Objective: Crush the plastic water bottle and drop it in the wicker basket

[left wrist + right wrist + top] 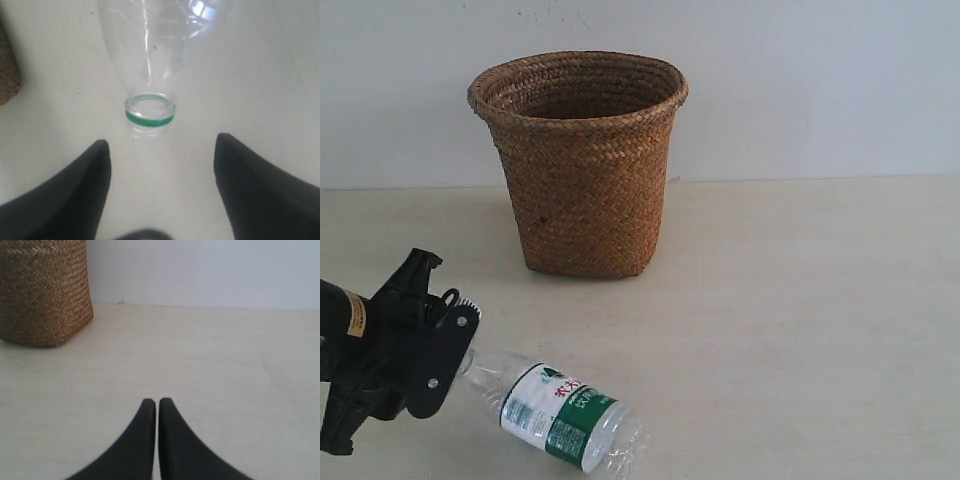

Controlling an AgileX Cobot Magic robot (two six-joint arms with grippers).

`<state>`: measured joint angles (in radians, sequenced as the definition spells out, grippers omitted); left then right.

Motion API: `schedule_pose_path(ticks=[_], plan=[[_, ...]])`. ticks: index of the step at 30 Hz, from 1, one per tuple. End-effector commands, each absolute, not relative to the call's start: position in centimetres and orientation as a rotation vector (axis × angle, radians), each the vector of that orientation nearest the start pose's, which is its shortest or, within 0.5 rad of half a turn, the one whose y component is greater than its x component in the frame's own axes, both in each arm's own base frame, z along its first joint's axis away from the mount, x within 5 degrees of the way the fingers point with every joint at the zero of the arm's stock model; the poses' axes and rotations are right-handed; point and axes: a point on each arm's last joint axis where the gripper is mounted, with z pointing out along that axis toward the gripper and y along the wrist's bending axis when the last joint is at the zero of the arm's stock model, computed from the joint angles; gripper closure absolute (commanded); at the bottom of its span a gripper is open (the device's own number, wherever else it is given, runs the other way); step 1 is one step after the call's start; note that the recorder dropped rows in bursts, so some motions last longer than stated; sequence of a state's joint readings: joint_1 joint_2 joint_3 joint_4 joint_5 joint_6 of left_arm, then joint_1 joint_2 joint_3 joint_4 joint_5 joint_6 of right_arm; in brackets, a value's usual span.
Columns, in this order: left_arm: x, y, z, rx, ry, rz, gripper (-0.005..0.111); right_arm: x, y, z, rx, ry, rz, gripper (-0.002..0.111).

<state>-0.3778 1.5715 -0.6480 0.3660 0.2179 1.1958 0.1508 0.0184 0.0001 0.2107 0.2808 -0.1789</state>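
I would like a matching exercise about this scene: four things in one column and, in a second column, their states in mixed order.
Things:
1. plastic water bottle
2. wicker basket
3. left claw
4. right claw

States:
A. shut, holding nothing
B. lying on its side
C. open, just short of the bottle's mouth
D. standing upright

Pairs: 1-B, 2-D, 3-C, 4-A

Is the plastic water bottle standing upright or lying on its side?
Lying on its side: the plastic water bottle rests lengthwise on the table, neck toward the left gripper.
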Motion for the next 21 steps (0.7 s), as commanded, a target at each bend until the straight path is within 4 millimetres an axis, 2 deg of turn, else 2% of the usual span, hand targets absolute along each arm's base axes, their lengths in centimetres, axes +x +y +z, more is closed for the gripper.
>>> schedule_pose_path(ticks=[1,8,21], plan=[[25.4,-9.6,14.6,-2.870,-1.973,-0.614,0.050,5.4,1.3,18.8,-0.158,1.763,0.167,0.108],[26.0,-10.2,13.9,-2.944,-1.953,-0.635,0.050,5.4,1.3,18.8,-0.158,1.763,0.167,0.108],[26.3,-10.3,12.4,-2.958,-1.871,-0.597,0.050,5.4,1.3,18.8,-0.158,1.763,0.167,0.108]])
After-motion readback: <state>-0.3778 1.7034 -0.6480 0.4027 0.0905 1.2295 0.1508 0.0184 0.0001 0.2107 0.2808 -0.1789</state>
